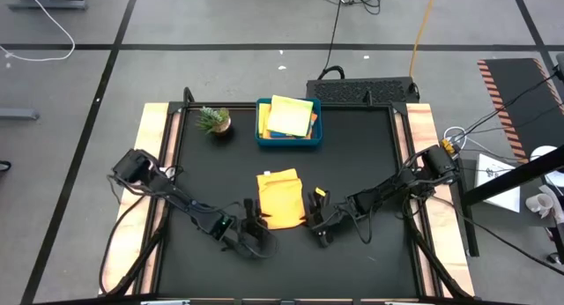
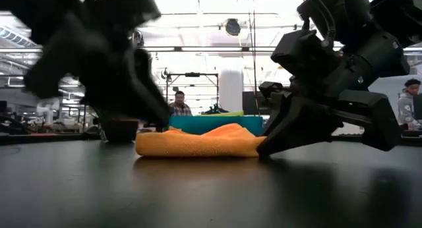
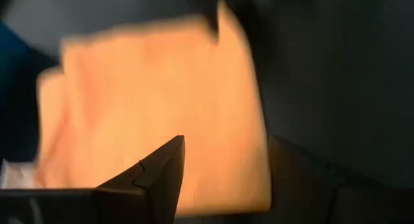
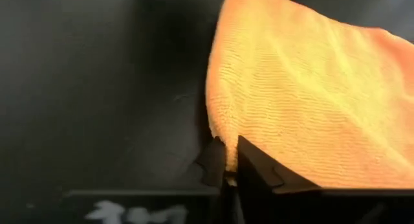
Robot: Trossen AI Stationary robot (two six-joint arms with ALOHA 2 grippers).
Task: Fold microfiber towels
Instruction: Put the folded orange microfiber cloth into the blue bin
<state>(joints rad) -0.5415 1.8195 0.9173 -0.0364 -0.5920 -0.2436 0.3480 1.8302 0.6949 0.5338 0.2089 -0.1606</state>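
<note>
An orange microfiber towel (image 1: 280, 197), folded into a rough rectangle, lies flat on the black table. My right gripper (image 4: 230, 153) is at its near right corner, shut on it; in the low view its fingers (image 2: 267, 145) meet the towel's right end (image 2: 254, 143). My left gripper (image 3: 226, 143) is open at the towel's near left side, with a finger on either side of the near edge (image 3: 223, 185); whether it touches, I cannot tell. More towels, a yellow one (image 1: 291, 115) on top, lie in the teal tray (image 1: 261, 133). My right gripper pinches the orange towel's near right corner (image 4: 220, 134) between its two fingertips. It slants down from the table's right and slightly far side. How many layers it has, I cannot tell. The towel lies on the table, slack.
The teal tray stands at the far middle of the table, with a small potted plant (image 1: 214, 121) to its left. Wooden rails (image 1: 152, 164) run along the table's left and right sides. People show in the room beyond the table (image 2: 178, 104).
</note>
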